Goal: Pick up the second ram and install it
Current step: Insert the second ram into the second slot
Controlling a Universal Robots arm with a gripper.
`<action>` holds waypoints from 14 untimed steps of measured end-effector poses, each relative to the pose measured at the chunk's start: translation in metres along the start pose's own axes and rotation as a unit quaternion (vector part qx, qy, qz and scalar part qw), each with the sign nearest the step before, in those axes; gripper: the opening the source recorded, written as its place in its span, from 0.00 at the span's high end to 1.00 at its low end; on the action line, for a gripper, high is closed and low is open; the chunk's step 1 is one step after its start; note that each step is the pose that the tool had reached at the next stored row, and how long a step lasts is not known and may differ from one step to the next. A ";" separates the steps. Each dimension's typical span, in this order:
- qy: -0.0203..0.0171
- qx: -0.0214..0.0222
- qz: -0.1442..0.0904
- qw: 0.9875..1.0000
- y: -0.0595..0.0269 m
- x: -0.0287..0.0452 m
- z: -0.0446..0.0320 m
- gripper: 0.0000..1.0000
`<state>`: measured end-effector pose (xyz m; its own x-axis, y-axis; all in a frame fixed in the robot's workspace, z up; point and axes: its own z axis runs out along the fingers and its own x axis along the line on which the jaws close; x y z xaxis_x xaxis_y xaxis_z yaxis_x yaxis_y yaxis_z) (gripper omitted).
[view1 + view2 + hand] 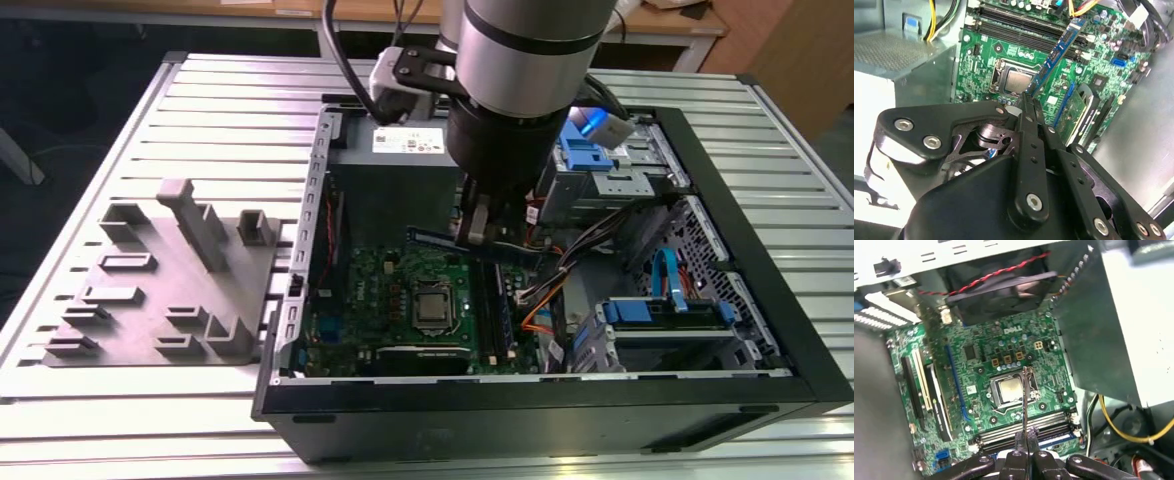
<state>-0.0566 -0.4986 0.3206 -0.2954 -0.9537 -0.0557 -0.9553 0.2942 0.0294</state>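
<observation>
My gripper (478, 236) hangs inside the open computer case (747, 300), shut on the second ram (470, 245), a slim dark stick with a blue edge. The stick is held roughly level, above the green motherboard (387, 300) and clear of it. In the second wrist view the ram (1056, 52) juts out from the gripper (1027, 102) over the board, crossing the long dark memory slots (1019, 30). In the first wrist view the ram (1025, 390) appears edge-on as a thin line rising from the gripper (1027, 433), over the processor socket (1010, 389) and the memory slots (1026, 424).
A grey holder fixture (160, 285) sits on the slatted table (107, 420) at the exterior view's left. Inside the case are the power supply (387, 160), drive bays with blue latches (667, 300), orange and grey cables (541, 300) and a fan (999, 290).
</observation>
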 end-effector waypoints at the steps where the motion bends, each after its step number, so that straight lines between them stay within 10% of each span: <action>1: 0.000 0.001 0.009 1.000 0.0000 0.0000 0.0000 0.92; 8: -0.002 0.004 0.072 0.997 0.0000 0.0000 0.0000 0.92; 14: -0.004 0.007 0.127 0.992 0.0000 0.0000 0.0001 0.92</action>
<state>-0.0567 -0.4986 0.3205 -0.5261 -0.8486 -0.0556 -0.8504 0.5252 0.0294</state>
